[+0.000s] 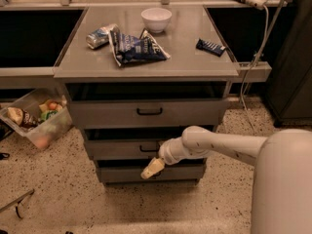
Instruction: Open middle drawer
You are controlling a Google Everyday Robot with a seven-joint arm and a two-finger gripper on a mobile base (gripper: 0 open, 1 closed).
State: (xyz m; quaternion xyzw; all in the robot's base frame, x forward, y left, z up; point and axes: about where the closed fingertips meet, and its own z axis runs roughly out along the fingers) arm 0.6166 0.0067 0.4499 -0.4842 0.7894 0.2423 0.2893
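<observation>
The middle drawer (pixel 117 149) is a grey metal front between a wider top drawer (pixel 97 114) and a narrower bottom drawer (pixel 185 172). Its small black loop handle (pixel 147 148) shows just left of my wrist. A dark gap shows above its front. My gripper (pixel 152 168), with pale tan tips, hangs in front of the bottom drawer's upper edge, just below and slightly right of the middle drawer's handle. My white arm (pixel 219 145) reaches in from the right across the middle drawer's right half.
On the cabinet top (pixel 195 62) lie a white bowl (pixel 156 19), a blue chip bag (pixel 137 46), a crushed can (pixel 99 35) and a dark snack bar (pixel 210 47). A plastic bin of food (pixel 35 119) sits on the floor at left. A cable (pixel 258 52) hangs at right.
</observation>
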